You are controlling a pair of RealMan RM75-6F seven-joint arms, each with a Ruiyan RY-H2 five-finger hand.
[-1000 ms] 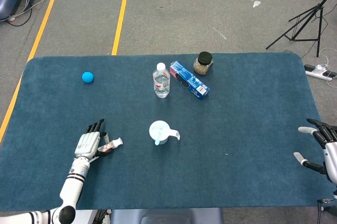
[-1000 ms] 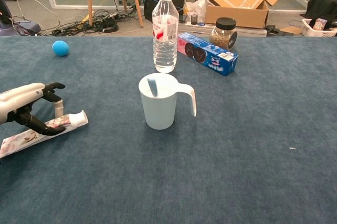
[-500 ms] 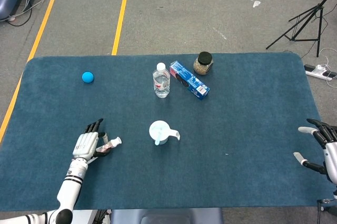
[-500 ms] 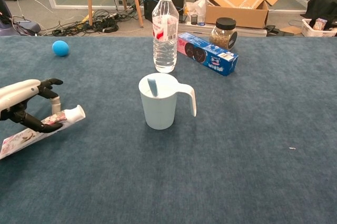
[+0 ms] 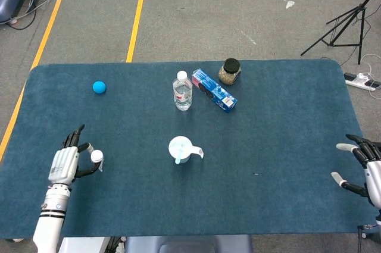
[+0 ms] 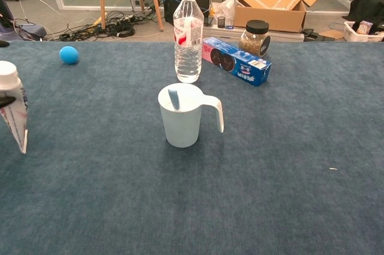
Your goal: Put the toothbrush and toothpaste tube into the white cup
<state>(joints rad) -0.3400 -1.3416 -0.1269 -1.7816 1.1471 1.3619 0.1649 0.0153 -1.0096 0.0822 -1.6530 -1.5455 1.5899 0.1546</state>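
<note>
On the napped blue tabletop (image 5: 280, 116), the left hand (image 5: 64, 162) grips the soft toothpaste tube (image 6: 14, 108) cap-up, off the cloth; the chest view crops it. The toothbrush (image 6: 173, 98) stands inside the smooth white cup (image 6: 182, 115), mostly hidden. The right hand (image 5: 364, 166) hovers spread, empty.

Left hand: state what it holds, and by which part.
The left hand holds the white-capped toothpaste tube upright, cap uppermost, gripping it near the cap end; the flat crimped end hangs free below.
</note>
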